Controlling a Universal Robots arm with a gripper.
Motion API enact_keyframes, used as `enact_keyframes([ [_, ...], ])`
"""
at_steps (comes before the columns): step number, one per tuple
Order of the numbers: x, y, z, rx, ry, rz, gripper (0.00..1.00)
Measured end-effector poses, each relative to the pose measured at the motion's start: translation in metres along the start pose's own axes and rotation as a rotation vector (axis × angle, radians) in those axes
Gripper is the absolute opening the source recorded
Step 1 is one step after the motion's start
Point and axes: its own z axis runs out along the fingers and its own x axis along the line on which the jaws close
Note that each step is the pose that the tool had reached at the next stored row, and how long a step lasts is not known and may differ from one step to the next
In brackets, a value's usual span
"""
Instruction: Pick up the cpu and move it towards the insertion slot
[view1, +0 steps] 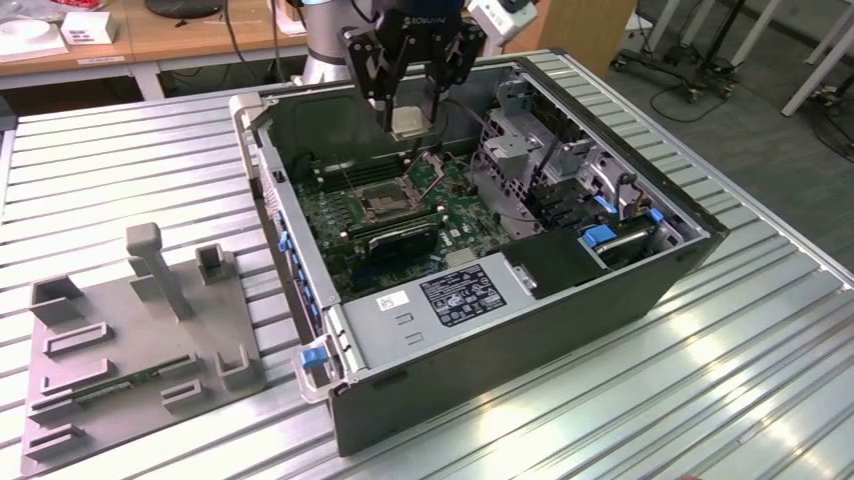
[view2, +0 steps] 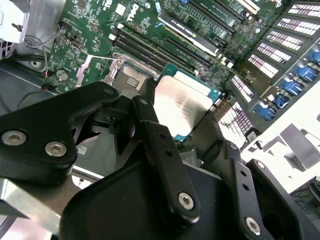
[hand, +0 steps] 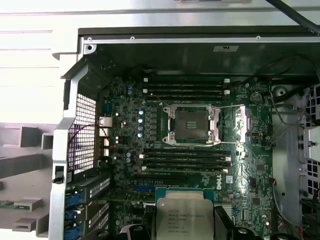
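the gripper (view1: 407, 105) hangs above the open computer case (view1: 534, 330), its black fingers (view2: 160, 145) closed on the cpu (view1: 407, 120). in both wrist views the chip's pale metal face (hand: 181, 220) shows between the fingers, pinched by opposite edges so the face and underside stay free. the grip looks made for lowering the chip flat into a socket, though that is a judgement. the cpu is clear of the board, held in the air with nothing under it touching.

the slot (hand: 191, 124) sits in the green motherboard (hand: 250, 175), a silver frame around a dark centre, with long black memory slots (hand: 185, 86) running along two of its sides. its retaining frame seems swung open, leaving the centre bare to receive the chip. in the first wrist view the cpu lies apart from the slot, with a bank of memory slots between them, so the chip is over the board but not yet over the socket.

on the desk (view1: 747, 380), at the exterior view's left, stands a grey tray (view1: 134, 340) of fixtures, well apart from the case. the case lies on its side with the panel off, which gives the arm access from above.
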Motion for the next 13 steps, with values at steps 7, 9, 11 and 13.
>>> enact_keyframes([
  [7, -0.0001, 0.0015, 0.0004, 0.0001, 0.0000, 0.000, 0.54],
  [9, 0.0000, 0.0029, 0.0008, 0.0001, 0.0000, 0.000, 0.54],
  [11, -0.0001, 0.0051, 0.0018, 0.0002, 0.0000, 0.000, 0.54],
  [13, -0.0001, 0.0073, 0.0026, 0.0002, 0.0000, 0.001, 0.54],
])
